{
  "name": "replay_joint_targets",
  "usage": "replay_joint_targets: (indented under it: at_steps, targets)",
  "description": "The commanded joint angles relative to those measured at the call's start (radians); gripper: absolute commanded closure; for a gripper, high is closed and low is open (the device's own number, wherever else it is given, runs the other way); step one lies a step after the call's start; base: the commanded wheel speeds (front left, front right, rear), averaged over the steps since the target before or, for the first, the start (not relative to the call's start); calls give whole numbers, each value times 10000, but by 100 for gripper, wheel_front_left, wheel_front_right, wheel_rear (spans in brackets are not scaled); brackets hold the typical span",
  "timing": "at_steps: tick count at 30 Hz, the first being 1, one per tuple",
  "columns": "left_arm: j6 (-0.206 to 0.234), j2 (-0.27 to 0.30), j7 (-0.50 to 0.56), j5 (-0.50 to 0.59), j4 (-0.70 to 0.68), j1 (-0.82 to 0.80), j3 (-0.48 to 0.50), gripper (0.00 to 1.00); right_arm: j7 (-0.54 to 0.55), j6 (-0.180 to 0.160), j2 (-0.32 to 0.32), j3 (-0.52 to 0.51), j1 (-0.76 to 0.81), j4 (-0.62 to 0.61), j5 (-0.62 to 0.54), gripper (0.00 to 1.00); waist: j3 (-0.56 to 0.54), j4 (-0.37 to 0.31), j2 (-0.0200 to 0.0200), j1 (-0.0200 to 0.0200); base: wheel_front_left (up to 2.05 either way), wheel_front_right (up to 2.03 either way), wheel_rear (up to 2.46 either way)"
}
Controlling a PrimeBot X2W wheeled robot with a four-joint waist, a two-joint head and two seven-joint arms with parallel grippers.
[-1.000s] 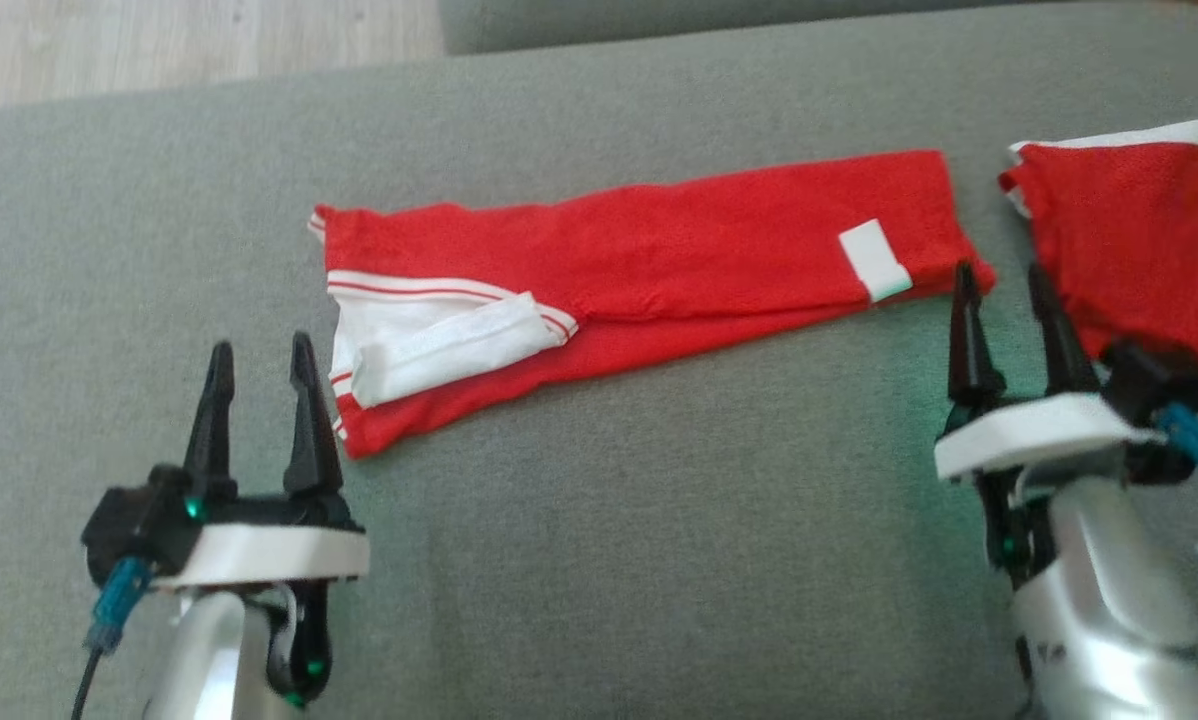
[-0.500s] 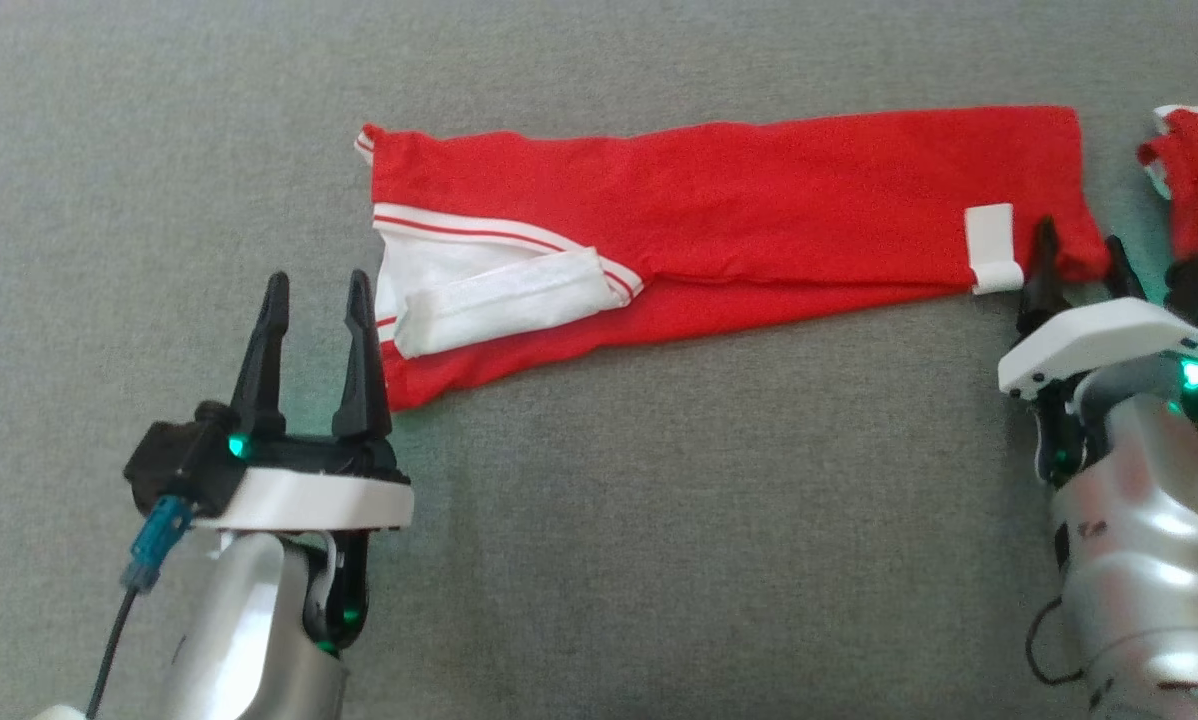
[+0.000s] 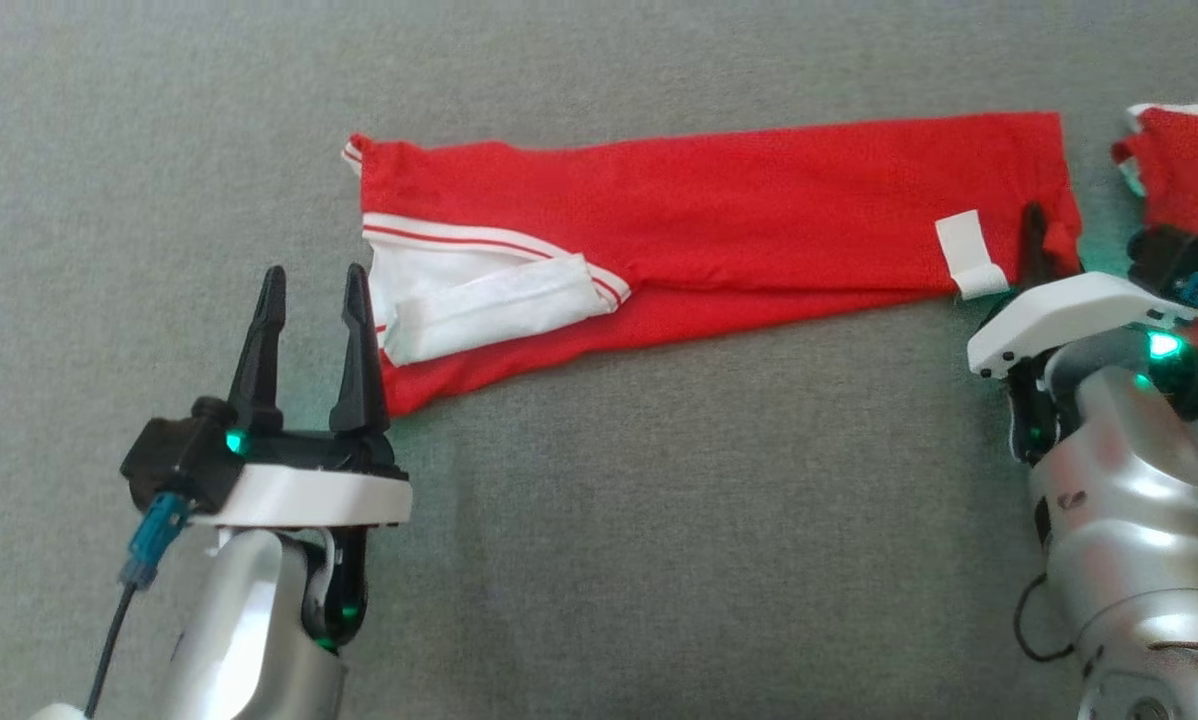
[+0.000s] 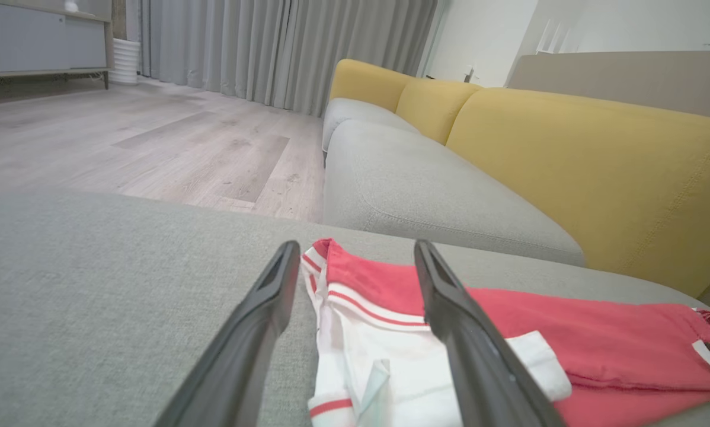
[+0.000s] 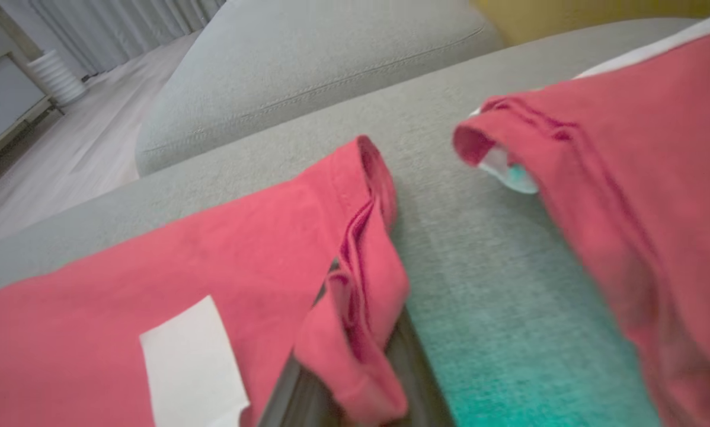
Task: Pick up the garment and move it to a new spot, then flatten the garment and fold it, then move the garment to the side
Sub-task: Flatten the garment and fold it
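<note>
The garment (image 3: 719, 220) is a red top folded into a long strip on the grey cushion, with white collar trim at its left end and a white label (image 3: 969, 255) near its right end. My right gripper (image 3: 1044, 235) is shut on the garment's near right corner. In the right wrist view the red hem (image 5: 361, 279) is bunched between the gripper (image 5: 361, 332) fingers. My left gripper (image 3: 309, 285) is open beside the garment's near left corner. In the left wrist view the gripper (image 4: 355, 255) fingers straddle the white-trimmed edge (image 4: 367, 332), not touching it.
A second red garment (image 3: 1189, 160) lies just right of the right gripper, a narrow strip of cushion (image 5: 485, 308) between the two. The grey cushion (image 3: 659, 520) extends wide toward me. Yellow sofa backs (image 4: 568, 154) and wooden floor (image 4: 124, 142) lie beyond.
The head camera tilted down. My right gripper moved forward onto the garment's right corner and shut on it. The left gripper stayed open in place.
</note>
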Motion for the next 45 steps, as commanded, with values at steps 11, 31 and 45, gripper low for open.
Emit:
replay_joint_targets:
  at_steps: [11, 31, 45]
  targets:
    - [76, 80, -51, -101, -569, 81, 137, 0, -362, -9, -1040, 160, 495, -1539, 771, 100, -976, -637, 0, -1, 0, 0, 0]
    - [322, 80, -51, -267, -824, 496, -144, 0, 723, -9, 218, 4083, 1017, -3846, 2620, 100, -1943, 835, 0, -1, 0, 0, 0]
    - [446, 80, -51, -485, -737, 534, -615, 0, 453, -9, 224, 7615, 1032, -2723, 5182, 100, -1803, 2373, 0, -1, 0, 0, 0]
